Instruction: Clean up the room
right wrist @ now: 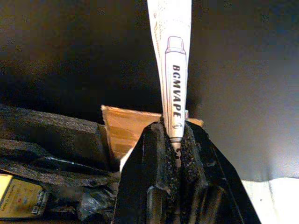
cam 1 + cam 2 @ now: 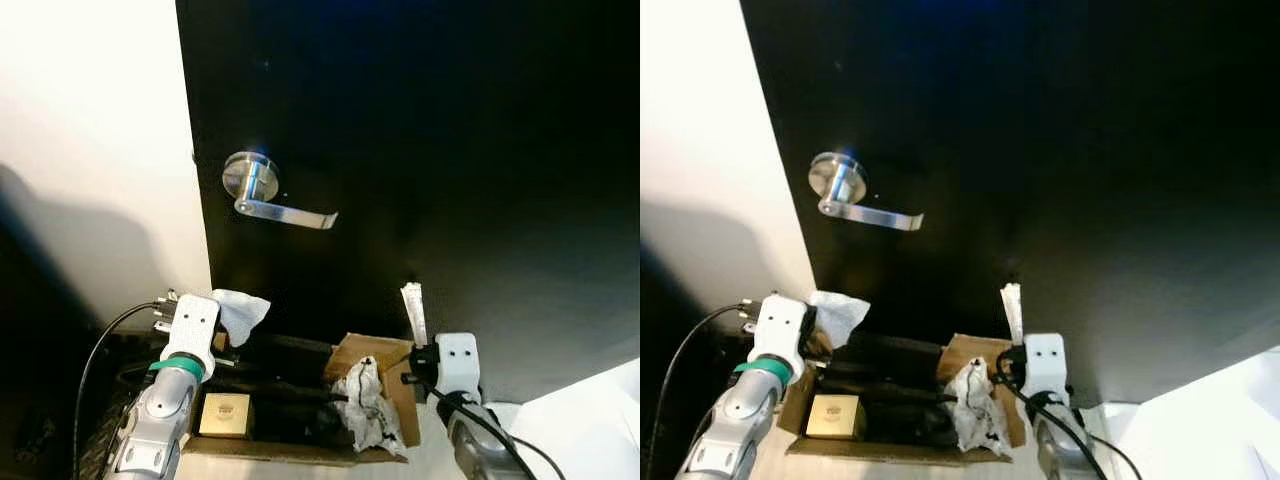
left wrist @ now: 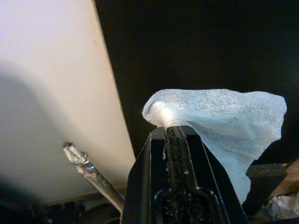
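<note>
Left gripper [image 3: 174, 133] pinching a crumpled white tissue [image 3: 224, 121] above the left edge of an open cardboard box [image 2: 372, 352], right gripper [image 1: 176, 135] clamped on a narrow printed paper strip [image 1: 174, 65] over the box's right edge, black door [image 2: 450, 150] with silver lever handle [image 2: 275, 195] behind.

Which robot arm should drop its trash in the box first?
Probably the left. The left gripper holds a white tissue right above the open cardboard box. The right gripper pinches a paper slip nearer the box's flap edge.
</note>
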`<state>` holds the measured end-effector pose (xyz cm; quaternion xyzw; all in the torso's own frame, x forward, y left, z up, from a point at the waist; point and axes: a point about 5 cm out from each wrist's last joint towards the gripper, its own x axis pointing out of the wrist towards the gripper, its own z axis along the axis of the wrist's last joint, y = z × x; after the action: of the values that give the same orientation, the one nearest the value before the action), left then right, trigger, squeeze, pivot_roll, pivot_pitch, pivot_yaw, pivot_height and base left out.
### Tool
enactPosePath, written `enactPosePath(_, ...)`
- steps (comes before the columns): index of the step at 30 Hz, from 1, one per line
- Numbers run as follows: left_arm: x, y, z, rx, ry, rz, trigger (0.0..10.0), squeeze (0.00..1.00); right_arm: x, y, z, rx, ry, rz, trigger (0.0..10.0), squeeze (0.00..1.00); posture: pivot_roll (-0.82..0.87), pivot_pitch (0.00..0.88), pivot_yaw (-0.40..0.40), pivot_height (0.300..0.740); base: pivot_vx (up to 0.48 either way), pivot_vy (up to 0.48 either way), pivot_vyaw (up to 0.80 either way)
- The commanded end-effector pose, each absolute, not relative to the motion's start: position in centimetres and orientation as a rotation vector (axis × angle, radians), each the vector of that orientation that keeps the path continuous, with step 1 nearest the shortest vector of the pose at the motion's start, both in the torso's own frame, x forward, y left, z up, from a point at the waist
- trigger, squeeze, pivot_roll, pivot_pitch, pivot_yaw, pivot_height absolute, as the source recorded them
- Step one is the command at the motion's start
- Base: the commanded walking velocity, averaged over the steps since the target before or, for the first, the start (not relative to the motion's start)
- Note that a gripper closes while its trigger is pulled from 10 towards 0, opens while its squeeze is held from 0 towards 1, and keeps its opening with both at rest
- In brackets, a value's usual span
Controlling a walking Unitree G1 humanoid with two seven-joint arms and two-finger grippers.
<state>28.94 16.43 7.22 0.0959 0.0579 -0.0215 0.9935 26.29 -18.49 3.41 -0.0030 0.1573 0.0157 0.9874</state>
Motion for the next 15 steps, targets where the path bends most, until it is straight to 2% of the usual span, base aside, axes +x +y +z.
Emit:
enactPosePath(1, 28.7, 16.0, 6.4, 0.195, 0.143, -0.066, 10.0, 0.00, 25.9, -18.9, 3.0, 0.011, 0.340, 0.008, 10.0, 0.00, -0.02, 0.047, -0.045, 0.740, 0.000, 0.000, 0.00)
enactPosePath(8, 28.9, 15.7, 6.3, 0.235, 0.145, -0.114, 10.0, 0.00, 26.4, -18.8, 2.9, -0.019, 0.347, 0.020, 10.0, 0.00, -0.02, 0.048, -0.041, 0.740, 0.000, 0.000, 0.00)
enactPosePath(15, 30.2, 15.8, 5.8, 0.277, 0.181, -0.107, 10.0, 0.00, 27.6, -18.7, 2.8, -0.050, 0.353, 0.069, 10.0, 0.00, -0.02, 0.046, -0.047, 0.740, 0.000, 0.000, 0.00)
